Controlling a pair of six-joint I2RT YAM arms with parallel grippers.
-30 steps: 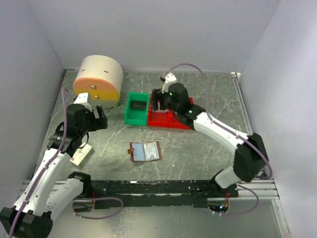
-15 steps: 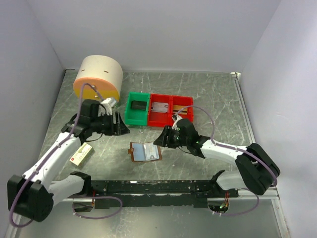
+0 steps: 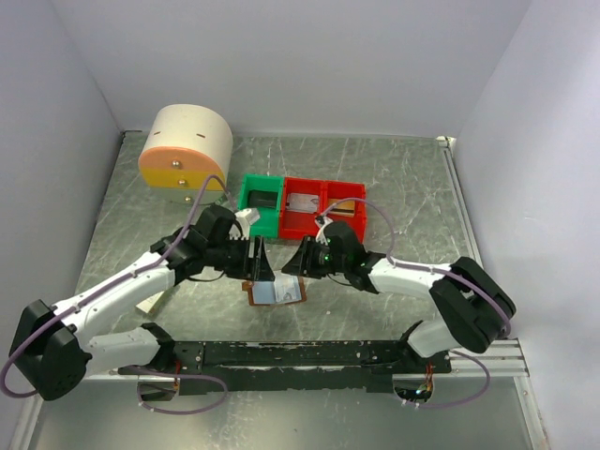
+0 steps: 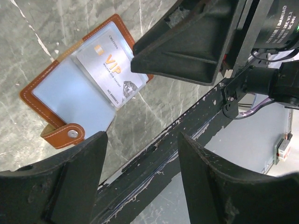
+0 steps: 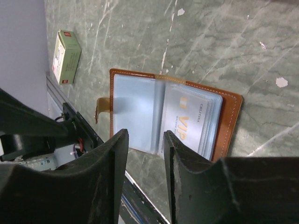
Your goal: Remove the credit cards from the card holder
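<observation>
The card holder (image 3: 278,292) lies open and flat on the grey table, a brown bifold with pale-blue panels and a tab on its left edge. A white VIP credit card (image 4: 112,73) sits in its right panel, also clear in the right wrist view (image 5: 190,123). My left gripper (image 3: 259,263) hovers over the holder's left upper corner, jaws open and empty (image 4: 142,179). From the right, my right gripper (image 3: 296,263) points down at the holder's top edge, its fingers parted by a narrow gap with nothing between them (image 5: 145,136). Neither gripper touches the holder (image 5: 140,109).
A green bin (image 3: 260,208) and two red bins (image 3: 324,208) stand behind the grippers. A beige round drawer unit (image 3: 187,149) sits at the back left. A small white-and-red box (image 5: 65,56) lies left of the holder. A black rail (image 3: 300,354) runs along the near edge.
Both arms swung in from the bins and the left side to meet above the card holder. Both sets of jaws narrowed, the right more. The holder has not moved.
</observation>
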